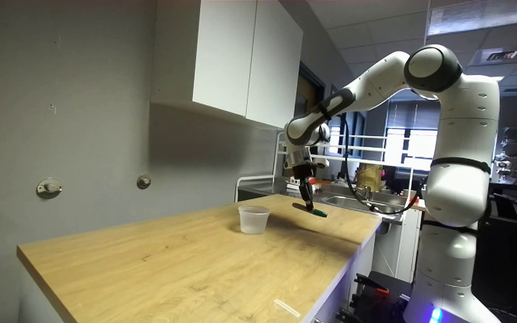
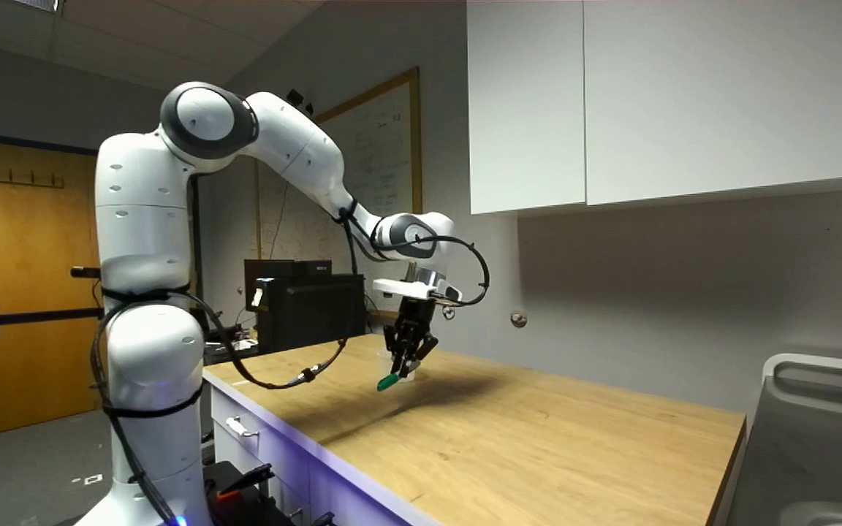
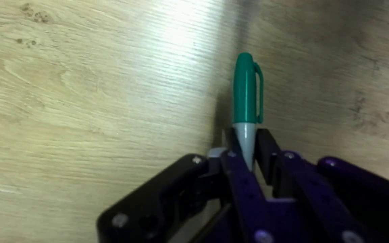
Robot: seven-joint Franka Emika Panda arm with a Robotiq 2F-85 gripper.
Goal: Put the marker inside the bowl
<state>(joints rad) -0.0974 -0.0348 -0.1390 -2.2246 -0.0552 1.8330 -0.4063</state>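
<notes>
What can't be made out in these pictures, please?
In the wrist view: barrel end of the marker, hidden by the end effector.
In an exterior view: much of the bowl, behind the end effector.
In an exterior view: what the whiteboard says, too small and faint.

Tabletop [image 1: 209, 258] in all 3 views

The wood-grained countertop [image 1: 159, 278] carries the upright translucent bowl [image 1: 254, 221] and a pale strip [image 1: 287, 308].
</notes>
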